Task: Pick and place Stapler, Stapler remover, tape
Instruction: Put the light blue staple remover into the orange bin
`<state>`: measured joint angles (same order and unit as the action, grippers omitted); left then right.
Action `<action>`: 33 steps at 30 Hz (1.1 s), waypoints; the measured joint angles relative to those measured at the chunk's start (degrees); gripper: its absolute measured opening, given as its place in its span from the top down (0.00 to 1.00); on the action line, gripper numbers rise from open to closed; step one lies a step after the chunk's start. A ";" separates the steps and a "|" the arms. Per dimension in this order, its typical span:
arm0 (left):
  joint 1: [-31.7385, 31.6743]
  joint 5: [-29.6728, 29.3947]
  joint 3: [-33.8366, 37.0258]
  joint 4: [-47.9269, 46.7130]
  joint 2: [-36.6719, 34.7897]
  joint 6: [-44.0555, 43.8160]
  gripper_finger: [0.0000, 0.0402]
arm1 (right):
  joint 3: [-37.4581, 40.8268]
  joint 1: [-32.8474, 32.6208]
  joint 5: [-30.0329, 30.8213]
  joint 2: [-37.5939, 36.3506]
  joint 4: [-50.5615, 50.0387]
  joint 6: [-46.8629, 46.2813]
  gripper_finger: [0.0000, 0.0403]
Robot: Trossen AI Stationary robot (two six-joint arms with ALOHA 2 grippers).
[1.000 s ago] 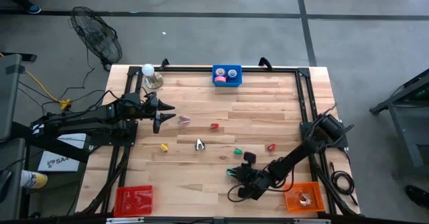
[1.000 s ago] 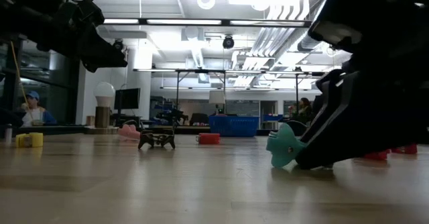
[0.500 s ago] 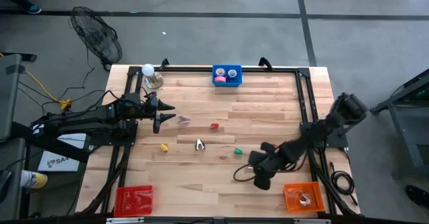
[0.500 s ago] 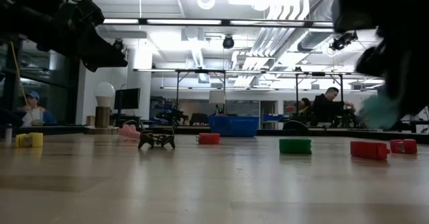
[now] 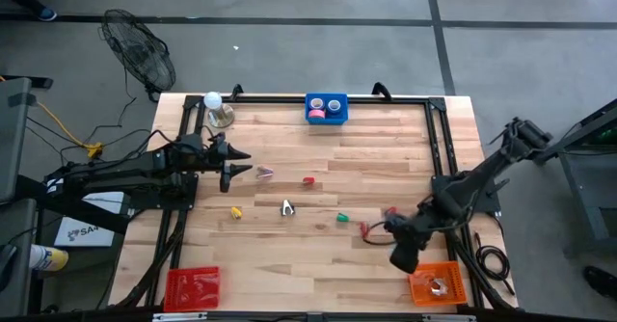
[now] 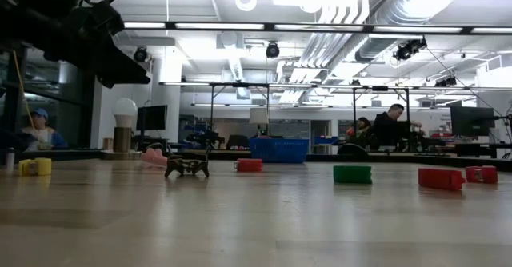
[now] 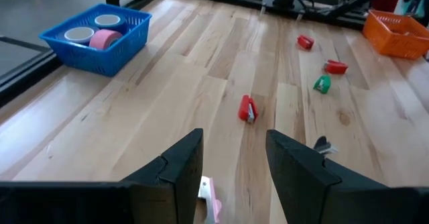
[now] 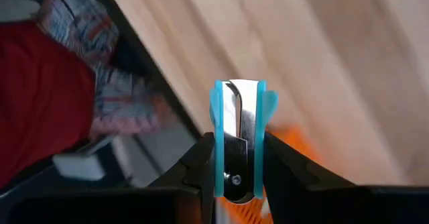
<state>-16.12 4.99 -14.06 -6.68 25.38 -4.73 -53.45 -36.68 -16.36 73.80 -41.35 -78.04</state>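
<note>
Gripping nothing, my left gripper [image 7: 233,158] is hovering with fingers parted above the pink staple remover at the table's [image 5: 386,139] left. Tape rolls [image 5: 326,107] are sitting in the blue basket [image 5: 326,119] at the far edge. Rightward, my right gripper [image 8: 238,158] is clamping a blue staple remover [image 8: 238,138] beside the orange basket [image 5: 436,283].

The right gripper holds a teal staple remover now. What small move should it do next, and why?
Probably carry on toward the orange basket and stop above it before opening. The right gripper is shut on the teal staple remover, and in the high view it hangs just beside that basket, which already holds a similar metal piece. The left gripper waits open.
</note>
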 joint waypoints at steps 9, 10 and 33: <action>0.01 -0.02 0.00 0.00 -0.02 0.41 0.60 | -0.04 -9.02 -3.54 0.50 -3.31 -17.98 0.79; 0.01 -0.02 0.00 0.00 -0.01 0.40 0.60 | -0.04 -10.03 -3.56 0.57 -4.04 -19.80 0.79; 0.02 0.02 0.00 0.00 -0.01 0.39 0.60 | -0.07 -18.13 -3.51 16.98 2.65 -20.49 0.79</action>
<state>-16.10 5.02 -14.06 -6.68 25.36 -4.34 -53.52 -54.81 -19.87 90.78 -38.70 -98.53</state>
